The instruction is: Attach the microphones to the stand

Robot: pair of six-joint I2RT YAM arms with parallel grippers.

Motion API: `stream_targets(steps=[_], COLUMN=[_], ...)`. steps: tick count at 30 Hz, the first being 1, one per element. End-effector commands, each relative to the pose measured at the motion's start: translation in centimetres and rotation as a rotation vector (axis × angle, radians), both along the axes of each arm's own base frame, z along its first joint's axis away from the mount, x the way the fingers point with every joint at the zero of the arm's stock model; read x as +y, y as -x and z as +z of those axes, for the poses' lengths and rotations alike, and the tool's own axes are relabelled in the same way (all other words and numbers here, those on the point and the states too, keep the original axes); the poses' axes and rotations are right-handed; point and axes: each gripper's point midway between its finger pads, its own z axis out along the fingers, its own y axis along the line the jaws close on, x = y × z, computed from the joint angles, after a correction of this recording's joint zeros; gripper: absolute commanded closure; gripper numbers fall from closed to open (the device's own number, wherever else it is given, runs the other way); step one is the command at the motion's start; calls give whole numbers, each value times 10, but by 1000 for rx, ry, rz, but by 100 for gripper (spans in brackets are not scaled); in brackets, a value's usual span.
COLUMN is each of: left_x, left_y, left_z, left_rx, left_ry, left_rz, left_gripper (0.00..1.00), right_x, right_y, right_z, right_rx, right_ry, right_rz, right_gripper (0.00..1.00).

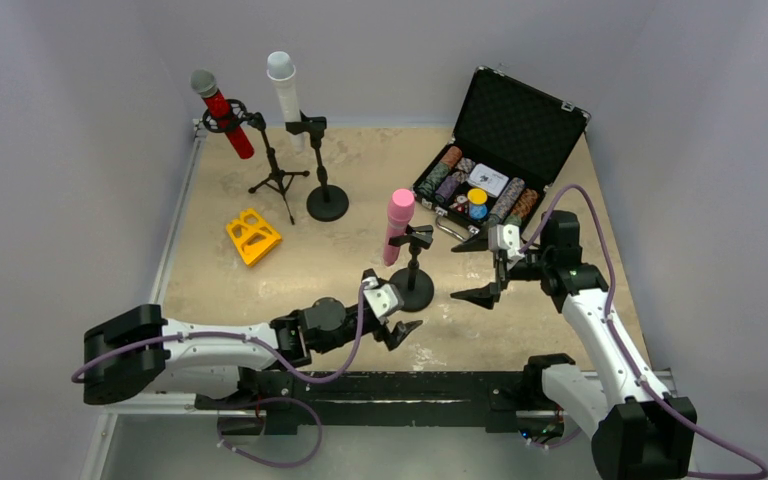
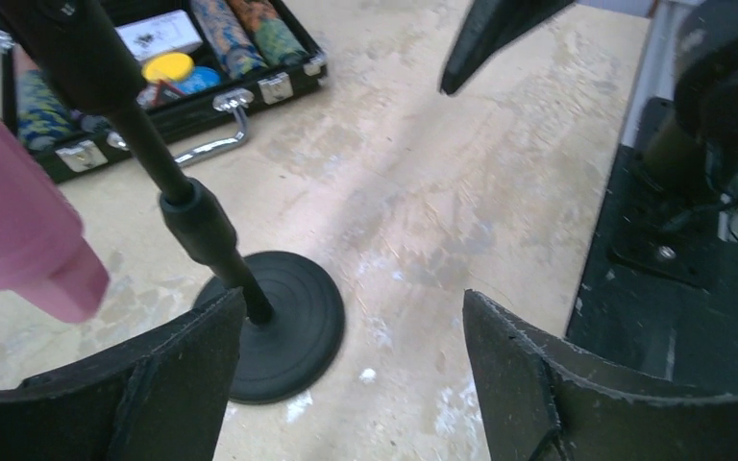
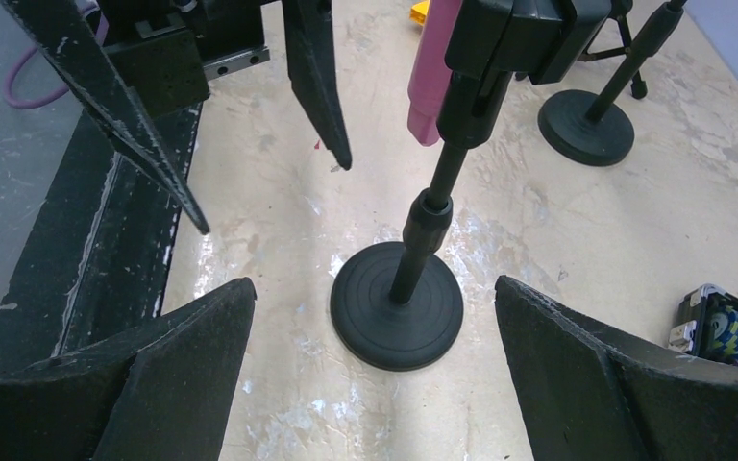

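Pink stick microphone [image 1: 399,225]: near-upright, clipped on black round-base stand [image 1: 413,288] | left gripper [image 1: 390,305]: nearer, beside base, jaws apart | right gripper [image 1: 473,268]: right of it, jaws apart

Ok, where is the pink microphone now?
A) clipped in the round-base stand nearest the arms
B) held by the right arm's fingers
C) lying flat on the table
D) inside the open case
A: the pink microphone sits in the clip of the round-base stand nearest the arms, off the table.

Matt black stand base [image 3: 375,331] (ridged); smooth pink microphone [image 3: 430,77]; scuffed tabletop [image 3: 586,240]
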Motion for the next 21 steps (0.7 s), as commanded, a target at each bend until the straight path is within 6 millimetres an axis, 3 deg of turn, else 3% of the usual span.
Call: stream_targets(steps=[1, 9, 14, 16, 19, 21], left_x=[-12, -24, -35, -33, -30, -29], left_y=[-27, -56, -74, -83, -94, -99], left_z=[59, 67, 64, 59, 52, 49], left_rx=[-117, -149, -129, -118, -112, -116], left_ry=[175, 203, 168, 156, 138, 120], left_rz=[125, 265, 360, 426, 502, 545], left_gripper=[17, 30, 39, 42, 54, 55], right_x=[0, 0, 0, 0, 0, 0], right_y=[-1, -1, 0, 1, 1, 1], right_z=[7, 8, 9, 9, 10, 9], right_rx=[-39, -45, -45, -46, -47, -48], right_ry=[-13, -12, -14, -14, -16, -16], right_rz=[8, 7, 10, 10, 12, 14], right_gripper=[1, 1, 1, 1, 1, 1])
